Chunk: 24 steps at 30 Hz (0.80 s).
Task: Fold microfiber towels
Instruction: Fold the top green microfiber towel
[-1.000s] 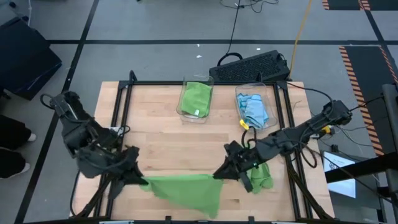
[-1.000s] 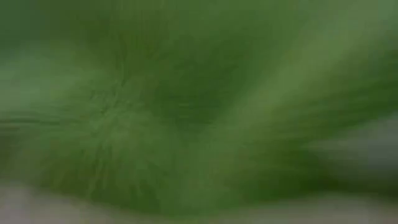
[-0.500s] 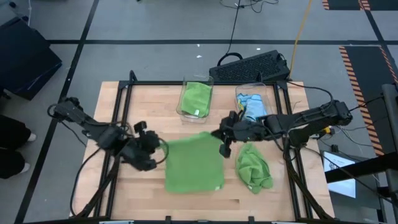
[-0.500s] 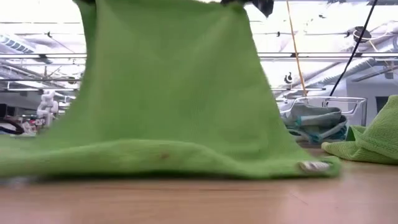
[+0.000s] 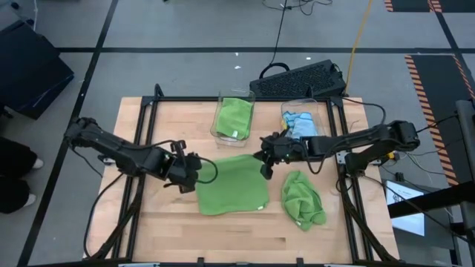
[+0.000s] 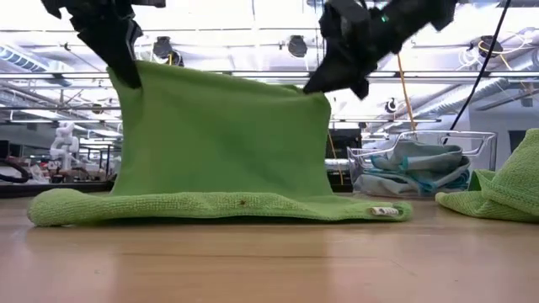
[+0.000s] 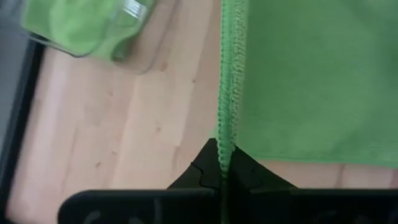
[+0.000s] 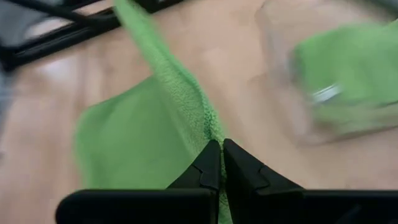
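High view, left jaws [image 5: 194, 169] and right jaws [image 5: 265, 160] each pinched shut on a top corner of green towel [image 5: 231, 184], its lower edge on surface [image 5: 171, 222], crumpled towel [image 5: 303, 199] beside right jaws, bins' contents partly hidden.

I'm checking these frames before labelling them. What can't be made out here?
- Far table behind the raised green towel: hidden by it, low view.
- Crumpled green towel: cut off by the picture's edge, low view.
- Bin of green cloth: blurred, right wrist view.
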Available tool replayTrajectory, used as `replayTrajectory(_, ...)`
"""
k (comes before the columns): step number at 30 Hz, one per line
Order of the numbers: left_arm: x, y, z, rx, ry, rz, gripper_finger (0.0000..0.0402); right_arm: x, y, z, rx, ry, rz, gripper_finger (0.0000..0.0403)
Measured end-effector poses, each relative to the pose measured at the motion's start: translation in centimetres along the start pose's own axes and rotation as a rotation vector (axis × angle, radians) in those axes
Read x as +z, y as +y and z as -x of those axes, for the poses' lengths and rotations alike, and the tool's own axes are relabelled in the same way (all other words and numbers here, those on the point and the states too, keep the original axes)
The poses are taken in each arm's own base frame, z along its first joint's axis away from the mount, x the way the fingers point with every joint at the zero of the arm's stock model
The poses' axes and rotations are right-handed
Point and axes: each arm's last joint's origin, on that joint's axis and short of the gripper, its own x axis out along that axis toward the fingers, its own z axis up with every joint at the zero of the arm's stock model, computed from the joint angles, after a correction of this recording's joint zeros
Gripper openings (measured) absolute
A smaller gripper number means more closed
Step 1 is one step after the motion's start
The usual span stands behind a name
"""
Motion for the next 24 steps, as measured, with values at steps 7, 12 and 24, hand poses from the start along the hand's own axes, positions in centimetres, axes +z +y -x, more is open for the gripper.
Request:
replayTrajectory(7, -0.2, -1.2, -0.7, -0.121, -0.02, 0.072, 0.0001, -2.9, -0.9, -0.7, 0.205, 0.128, -0.148, 0.0004)
replayTrajectory(12, -0.1, -2.6, -1.5, -0.245, -0.09, 0.115, 0.0001, -4.2, -1.0, -0.7, 0.266, 0.215, -0.214, 0.0004)
replayTrajectory(24, -2.2, -4.1, -4.2, -0.375, -0.062, 0.189, 0.0001, -6.5, -0.7, -0.7, 0.345, 0.302, -0.301, 0.0004)
